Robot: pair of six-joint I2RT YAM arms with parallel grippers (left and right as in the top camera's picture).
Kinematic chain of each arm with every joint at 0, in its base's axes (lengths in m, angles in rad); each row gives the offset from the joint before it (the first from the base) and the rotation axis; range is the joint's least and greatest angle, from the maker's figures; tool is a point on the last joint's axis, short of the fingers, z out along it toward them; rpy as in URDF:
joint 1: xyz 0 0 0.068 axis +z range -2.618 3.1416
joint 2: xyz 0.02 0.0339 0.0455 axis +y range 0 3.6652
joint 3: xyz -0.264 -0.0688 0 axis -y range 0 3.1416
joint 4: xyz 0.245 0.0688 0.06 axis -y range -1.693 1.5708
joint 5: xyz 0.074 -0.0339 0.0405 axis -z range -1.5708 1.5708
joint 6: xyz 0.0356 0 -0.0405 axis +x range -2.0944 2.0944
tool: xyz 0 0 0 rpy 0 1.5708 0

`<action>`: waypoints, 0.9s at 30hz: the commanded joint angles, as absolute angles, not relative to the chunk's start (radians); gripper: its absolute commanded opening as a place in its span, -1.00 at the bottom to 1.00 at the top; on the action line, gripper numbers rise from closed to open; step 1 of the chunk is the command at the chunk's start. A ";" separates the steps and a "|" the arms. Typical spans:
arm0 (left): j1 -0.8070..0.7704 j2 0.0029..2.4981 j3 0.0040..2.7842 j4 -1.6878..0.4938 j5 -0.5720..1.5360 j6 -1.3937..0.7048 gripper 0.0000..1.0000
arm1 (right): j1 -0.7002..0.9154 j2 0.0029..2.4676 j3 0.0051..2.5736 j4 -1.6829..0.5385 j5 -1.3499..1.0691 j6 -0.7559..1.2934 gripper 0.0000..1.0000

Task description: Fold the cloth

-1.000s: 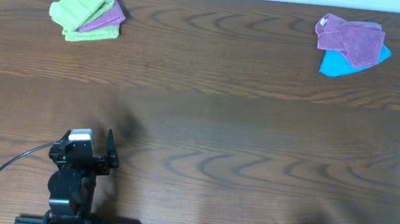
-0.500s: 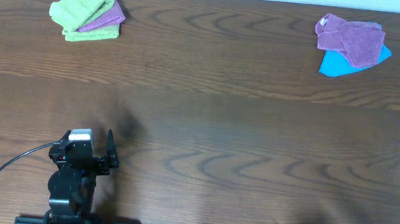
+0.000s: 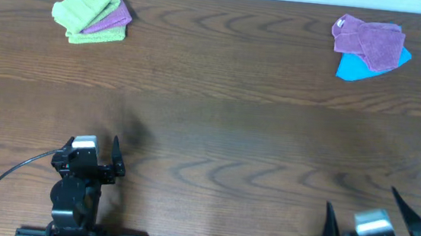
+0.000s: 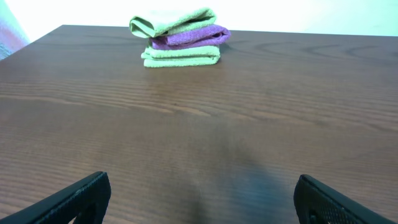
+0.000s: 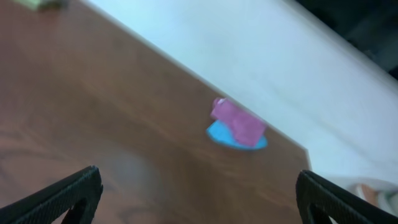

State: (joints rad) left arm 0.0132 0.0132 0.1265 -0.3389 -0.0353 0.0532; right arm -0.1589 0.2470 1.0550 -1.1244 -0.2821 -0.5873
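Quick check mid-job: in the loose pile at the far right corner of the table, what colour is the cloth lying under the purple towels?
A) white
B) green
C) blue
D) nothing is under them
C: in the overhead view a blue cloth pokes out from beneath the purple towels, along the pile's near and right edges.

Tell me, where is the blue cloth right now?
Seen from overhead, the blue cloth lies near the far right corner of the table, mostly covered by the purple towels piled on it.
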 commanded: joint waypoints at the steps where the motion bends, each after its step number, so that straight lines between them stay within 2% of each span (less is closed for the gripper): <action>1: 0.020 0.004 0.104 -0.346 -0.052 0.066 0.91 | -0.174 0.218 0.934 -1.077 -0.344 -0.661 0.98; 8: 0.020 0.004 0.104 -0.346 -0.052 0.066 0.91 | -0.129 0.063 0.642 -0.923 -0.348 -0.671 0.99; 16: 0.020 0.004 0.104 -0.346 -0.052 0.066 0.91 | 0.020 0.031 0.516 -0.892 -0.287 -0.671 0.99; 27: 0.020 0.004 0.104 -0.346 -0.052 0.066 0.91 | 0.043 0.005 0.313 -0.739 -0.270 -0.671 0.99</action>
